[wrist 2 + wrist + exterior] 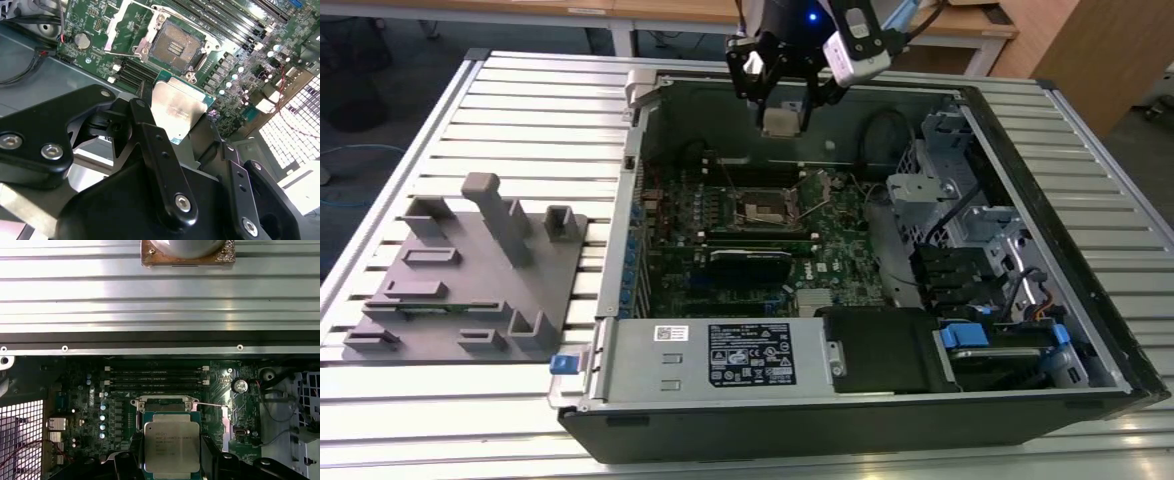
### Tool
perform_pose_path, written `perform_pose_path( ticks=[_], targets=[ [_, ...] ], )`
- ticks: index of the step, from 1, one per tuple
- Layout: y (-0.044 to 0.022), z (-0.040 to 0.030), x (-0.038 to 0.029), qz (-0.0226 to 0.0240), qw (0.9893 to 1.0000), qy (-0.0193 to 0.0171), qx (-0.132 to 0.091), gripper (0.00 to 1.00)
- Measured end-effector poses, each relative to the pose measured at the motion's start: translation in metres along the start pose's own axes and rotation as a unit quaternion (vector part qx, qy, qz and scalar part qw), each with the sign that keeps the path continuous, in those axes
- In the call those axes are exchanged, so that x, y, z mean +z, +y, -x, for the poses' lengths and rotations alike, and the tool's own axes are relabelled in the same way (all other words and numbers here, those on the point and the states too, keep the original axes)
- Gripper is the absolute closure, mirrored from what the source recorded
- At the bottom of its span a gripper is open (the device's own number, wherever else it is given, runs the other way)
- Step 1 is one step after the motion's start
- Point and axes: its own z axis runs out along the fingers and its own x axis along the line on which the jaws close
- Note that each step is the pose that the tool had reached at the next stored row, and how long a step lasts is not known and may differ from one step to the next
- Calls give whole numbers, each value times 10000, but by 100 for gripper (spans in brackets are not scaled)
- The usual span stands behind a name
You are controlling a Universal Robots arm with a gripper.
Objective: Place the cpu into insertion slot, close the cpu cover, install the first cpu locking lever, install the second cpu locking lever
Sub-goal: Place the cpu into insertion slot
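Cpu [180, 112], small flat square chip with a dull silver-grey metal top: it's in my pincer [781, 105], up in the air inside the open black computer case [854, 440], well clear of the board. My black fingers [142, 112] pinch it on two opposite edges, jaws only as far apart as the chip is wide, nothing else held

Insertion slot [175, 46], the square dark socket with a silvery rim on the green circuit board [240, 85], is open and bare. From the exterior view I judge the chip isn't over it yet, closer to the case's far wall

Doing the placement well, my take:
- keep the chip flat, no tilt
- square its edges to the socket rim before going down
- descend straight, no sliding across the contacts
- no pressing; let go only once it sits level in the rim

Can't make out:
- chip's underside and any corner mark, so orientation is unconfirmed
- near part of the socket, covered by the chip in the first wrist view
- the thin silvery frame plate [120, 25] beside the socket looks like the cpu cover swung open, not certain
- locking levers: thin wires near the socket, can't tell which is which
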Motion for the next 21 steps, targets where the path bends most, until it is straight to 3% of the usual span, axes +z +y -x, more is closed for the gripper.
perform_pose_path(
  ticks=[14, 21],
  targets=[
    [-7, -1, 79, 0, 10000, -9, -19, 46],
    [-7, -1, 81, -5, 10000, -9, -20, 46]
  ],
)
